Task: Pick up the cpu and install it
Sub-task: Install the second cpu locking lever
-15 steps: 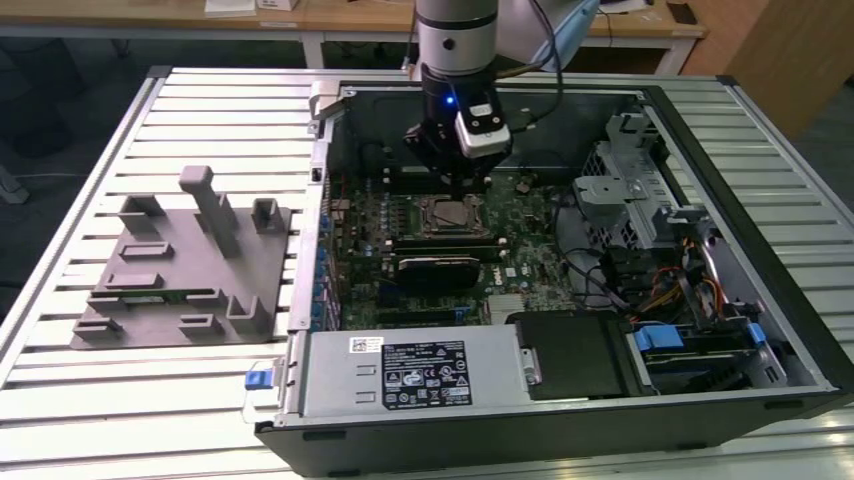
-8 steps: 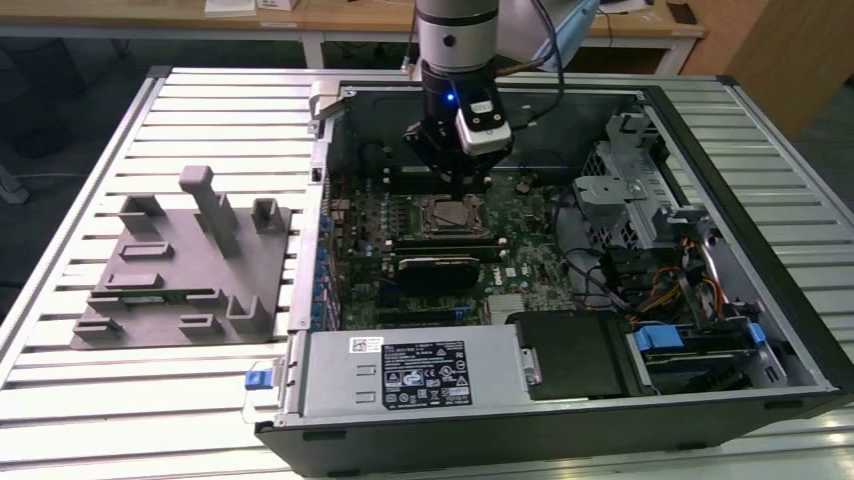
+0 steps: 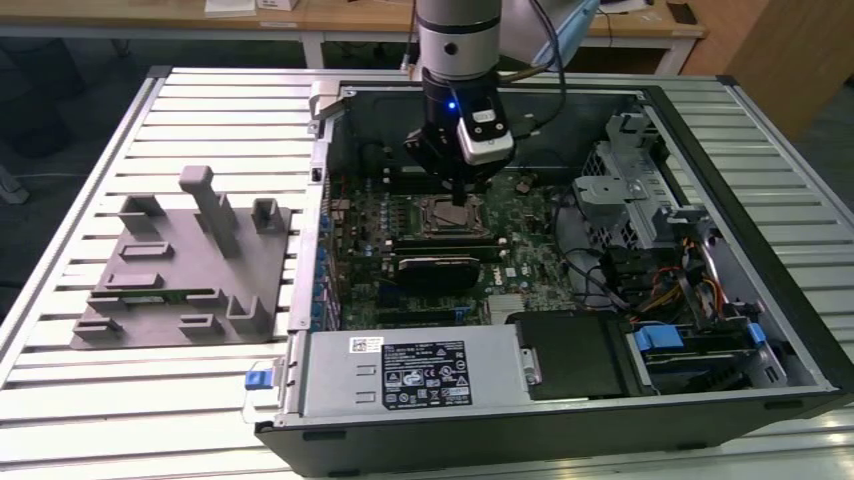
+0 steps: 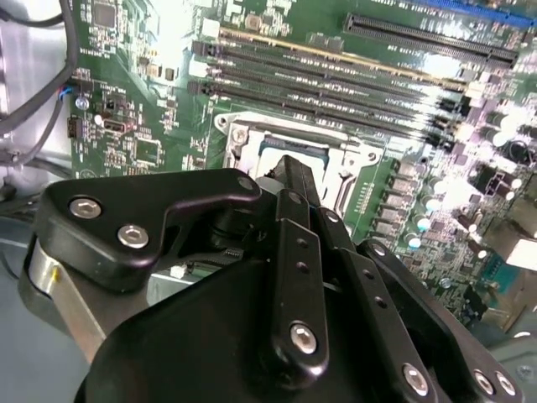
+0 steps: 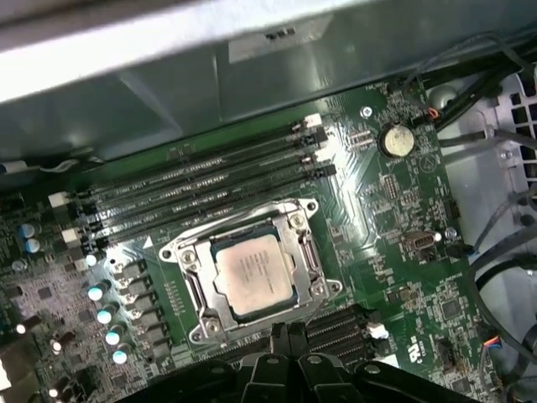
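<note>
cpu [image 5: 254, 275] sits flat in the socket [image 5: 252, 273], centre-low in the first wrist view: silvery, matte heat-spreader top, square with notched edges, faint print on it. Square, so no real long axis; its edges are turned slightly off the frame edges, lined up with the socket frame. Socket frame is bright stamped metal with screws at the corners.

Second wrist view: the end effector [image 4: 289, 180] linkage blocks most of the socket [image 4: 294, 155]; only a dark sliver inside the metal frame shows, cpu top not readable there. Black bars, hex bolts. Fingers look drawn together to a narrow tip just above the socket, nothing visibly held.

Exterior view: end effector [image 3: 461, 205] hangs straight down over the socket [image 3: 451, 213], centre of frame, inside the open black PC case [image 3: 747, 330] on the slatted aluminium worktop [image 3: 200, 110]. Grey moulded fixture [image 3: 187, 270] at left, well apart.

Green motherboard [image 5: 394, 243], four long black memory slots [image 5: 201, 189] beside the socket.
</note>
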`<control>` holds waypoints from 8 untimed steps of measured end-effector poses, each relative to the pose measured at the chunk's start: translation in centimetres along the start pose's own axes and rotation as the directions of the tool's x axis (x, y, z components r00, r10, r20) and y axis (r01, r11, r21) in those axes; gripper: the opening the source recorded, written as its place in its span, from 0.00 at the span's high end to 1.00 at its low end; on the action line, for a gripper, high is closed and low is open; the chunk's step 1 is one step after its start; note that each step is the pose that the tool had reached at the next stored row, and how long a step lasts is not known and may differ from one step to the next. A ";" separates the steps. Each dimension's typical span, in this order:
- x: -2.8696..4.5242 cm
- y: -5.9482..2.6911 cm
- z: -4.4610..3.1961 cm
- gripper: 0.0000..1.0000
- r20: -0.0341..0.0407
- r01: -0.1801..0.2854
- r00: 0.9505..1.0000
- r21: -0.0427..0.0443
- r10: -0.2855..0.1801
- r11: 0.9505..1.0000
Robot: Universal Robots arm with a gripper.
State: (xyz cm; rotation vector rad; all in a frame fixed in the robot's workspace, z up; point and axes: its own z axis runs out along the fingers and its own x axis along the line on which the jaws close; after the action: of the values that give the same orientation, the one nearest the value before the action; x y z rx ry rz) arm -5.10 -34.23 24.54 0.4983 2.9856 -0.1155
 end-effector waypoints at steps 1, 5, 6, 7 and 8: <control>-0.04 -0.13 0.01 0.89 -0.001 0.000 1.000 -0.003 0.000 1.000; -0.19 -0.59 0.10 0.89 -0.006 0.000 1.000 -0.016 0.000 1.000; -0.22 -0.70 0.14 0.89 -0.007 0.000 1.000 -0.020 0.000 1.000; -0.26 -0.82 0.17 0.89 -0.008 0.000 1.000 -0.022 0.000 1.000; -0.30 -0.94 0.21 0.89 -0.008 0.001 1.000 -0.024 -0.001 1.000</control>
State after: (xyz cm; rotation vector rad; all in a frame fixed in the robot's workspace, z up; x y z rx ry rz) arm -5.10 -35.24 24.42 0.4962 2.9914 -0.0775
